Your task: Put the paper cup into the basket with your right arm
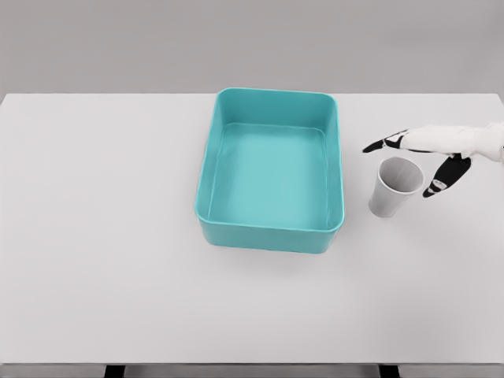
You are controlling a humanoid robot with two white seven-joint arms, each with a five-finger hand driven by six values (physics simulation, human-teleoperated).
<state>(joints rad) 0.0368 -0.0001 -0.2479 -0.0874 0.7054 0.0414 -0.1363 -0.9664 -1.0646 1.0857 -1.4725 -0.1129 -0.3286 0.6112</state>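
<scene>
The paper cup (394, 186) stands upright on the white table (102, 236), just right of the teal basket (340, 150) and apart from it, so the task looks barely begun. The right hand (425, 153) reaches in from the right edge and hovers around the cup's rim with its dark-tipped fingers (383, 145) spread, 1 set behind the cup and 1 digit in front, gripping nothing. The basket holds nothing. Left to do, as I judge it: close on the cup, lift it, carry it left over the wall, and release.
</scene>
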